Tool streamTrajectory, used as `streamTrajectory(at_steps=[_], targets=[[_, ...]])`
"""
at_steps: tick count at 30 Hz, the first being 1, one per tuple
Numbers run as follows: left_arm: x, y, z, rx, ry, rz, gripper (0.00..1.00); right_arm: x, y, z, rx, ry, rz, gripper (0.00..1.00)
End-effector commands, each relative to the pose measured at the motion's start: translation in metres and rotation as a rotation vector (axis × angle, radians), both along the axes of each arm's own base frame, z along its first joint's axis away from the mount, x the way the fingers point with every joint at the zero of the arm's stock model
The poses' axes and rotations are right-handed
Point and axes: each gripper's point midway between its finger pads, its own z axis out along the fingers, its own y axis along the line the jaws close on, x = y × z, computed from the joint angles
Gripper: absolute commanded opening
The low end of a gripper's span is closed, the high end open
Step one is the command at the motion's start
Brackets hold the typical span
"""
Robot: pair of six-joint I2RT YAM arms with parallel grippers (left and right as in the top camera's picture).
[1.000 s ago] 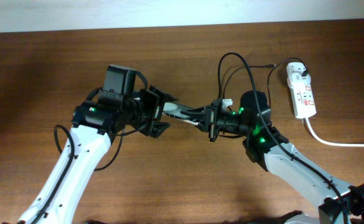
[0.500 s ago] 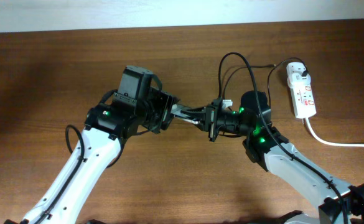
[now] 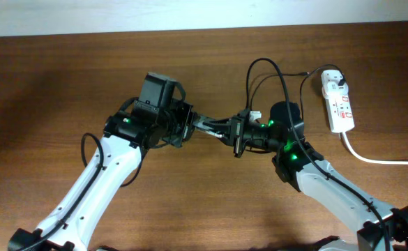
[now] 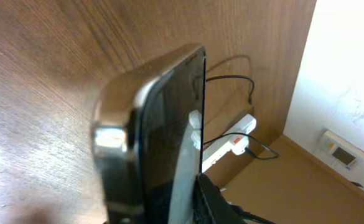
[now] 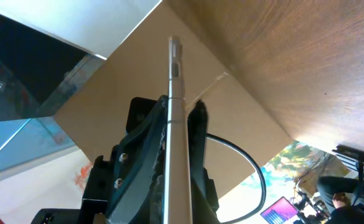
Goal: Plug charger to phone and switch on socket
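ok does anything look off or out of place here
The phone is off the table, held on edge between the left gripper and the right gripper. The charger hangs loose, its tip free and not in the phone. The socket lies flat on the table; nothing odd there.

Brown wood-grain table [image 3: 36, 84] is filling the overhead view, with a pale strip [image 3: 190, 14] running along its edge at 12 o'clock. In the left wrist view a white wall [image 4: 350, 56] is standing at 3 o'clock and carrying a small white box [image 4: 338, 149] at 4 o'clock, above a tan surface [image 4: 294, 193]. In the right wrist view blue-tinted glass [image 5: 14, 143] is glowing at 9 o'clock and a lit screen [image 5: 279, 211] is showing at 5 o'clock.
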Motion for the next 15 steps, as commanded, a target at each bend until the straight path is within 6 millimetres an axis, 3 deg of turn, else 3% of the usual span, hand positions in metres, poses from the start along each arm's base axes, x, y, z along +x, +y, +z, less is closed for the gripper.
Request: streamTrajectory(at_steps=[1,4,8,12,15], targets=[[0.003,-0.005,0.002,-0.024,-0.013,-0.007,0.17,0.0,0.002,0.008,0.007,-0.03,0.007,0.04],[0.003,-0.005,0.003,-0.025,-0.015,-0.007,0.12,0.001,0.002,0.008,0.006,-0.03,0.004,0.17],[0.004,-0.004,0.003,-0.029,-0.015,-0.007,0.0,0.001,0.002,0.008,0.006,-0.031,0.004,0.27],[0.02,0.014,0.006,-0.022,-0.05,0.04,0.0,-0.004,0.004,0.009,0.0,-0.063,0.036,0.33],[0.044,0.039,0.016,0.035,-0.193,-0.009,0.0,-0.001,0.003,0.007,-0.066,-0.229,0.051,0.56]])
